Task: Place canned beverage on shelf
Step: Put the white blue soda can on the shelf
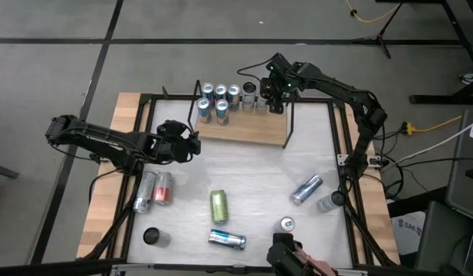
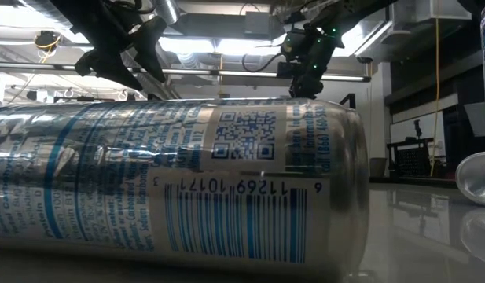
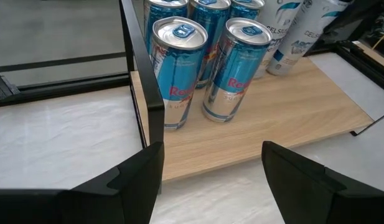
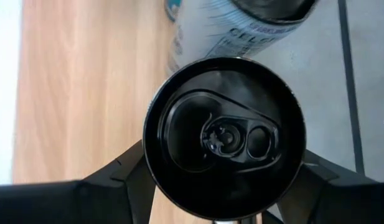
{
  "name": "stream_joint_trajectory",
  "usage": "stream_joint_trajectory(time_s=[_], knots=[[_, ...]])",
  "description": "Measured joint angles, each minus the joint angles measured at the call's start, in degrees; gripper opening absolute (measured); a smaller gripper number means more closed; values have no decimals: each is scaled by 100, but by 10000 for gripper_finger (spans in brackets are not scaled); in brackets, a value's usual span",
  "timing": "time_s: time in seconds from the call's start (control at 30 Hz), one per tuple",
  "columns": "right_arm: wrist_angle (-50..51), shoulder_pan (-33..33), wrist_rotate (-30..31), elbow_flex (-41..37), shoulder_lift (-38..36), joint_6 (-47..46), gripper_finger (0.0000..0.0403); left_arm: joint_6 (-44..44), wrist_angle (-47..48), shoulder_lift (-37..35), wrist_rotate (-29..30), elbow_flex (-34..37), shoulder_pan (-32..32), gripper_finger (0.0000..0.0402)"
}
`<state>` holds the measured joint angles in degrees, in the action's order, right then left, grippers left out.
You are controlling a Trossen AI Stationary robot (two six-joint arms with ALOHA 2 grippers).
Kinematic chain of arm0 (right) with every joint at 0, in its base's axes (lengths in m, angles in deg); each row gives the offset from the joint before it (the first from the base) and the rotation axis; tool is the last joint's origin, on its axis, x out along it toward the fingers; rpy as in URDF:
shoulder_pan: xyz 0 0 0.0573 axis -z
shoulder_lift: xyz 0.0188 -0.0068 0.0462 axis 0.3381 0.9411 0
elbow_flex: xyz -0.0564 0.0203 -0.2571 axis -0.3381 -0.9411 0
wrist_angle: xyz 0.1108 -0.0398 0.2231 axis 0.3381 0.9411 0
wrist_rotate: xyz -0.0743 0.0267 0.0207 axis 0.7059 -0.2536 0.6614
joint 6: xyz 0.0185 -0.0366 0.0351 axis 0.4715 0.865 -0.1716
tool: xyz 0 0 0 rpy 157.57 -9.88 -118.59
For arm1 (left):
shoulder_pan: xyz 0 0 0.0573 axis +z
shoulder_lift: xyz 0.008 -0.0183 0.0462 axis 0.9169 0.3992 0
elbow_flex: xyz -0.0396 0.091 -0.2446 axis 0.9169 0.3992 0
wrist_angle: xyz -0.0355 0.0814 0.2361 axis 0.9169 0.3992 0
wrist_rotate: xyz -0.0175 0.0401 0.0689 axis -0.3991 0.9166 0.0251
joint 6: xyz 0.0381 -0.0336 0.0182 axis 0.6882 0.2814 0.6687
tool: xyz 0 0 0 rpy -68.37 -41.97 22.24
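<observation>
The right gripper (image 4: 224, 186) has its fingers closed on a black-topped upright aluminium can (image 4: 224, 134), held over the light wooden shelf with thin black wire end frames (image 1: 251, 132), beside a white can (image 4: 241, 25). The left gripper (image 3: 211, 180) hangs with fingers spread wide and empty; just ahead of them stand blue-and-silver cans (image 3: 176, 68) on the shelf's end

Left arm reaches in from the table's left side, its hand (image 1: 192, 146) low, fingers (image 3: 137, 171) spread apart and holding nothing. Right arm bends over the back edge, right hand (image 1: 274, 98) pointing down, fingers clamped on something.
</observation>
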<state>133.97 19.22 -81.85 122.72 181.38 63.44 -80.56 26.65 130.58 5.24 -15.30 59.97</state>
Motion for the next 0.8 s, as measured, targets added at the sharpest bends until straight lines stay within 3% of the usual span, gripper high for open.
stream_joint_trajectory(time_s=[0.8], knots=[[110,4,-3,-4,1,2,241,0,0,0,2,0,0,263]])
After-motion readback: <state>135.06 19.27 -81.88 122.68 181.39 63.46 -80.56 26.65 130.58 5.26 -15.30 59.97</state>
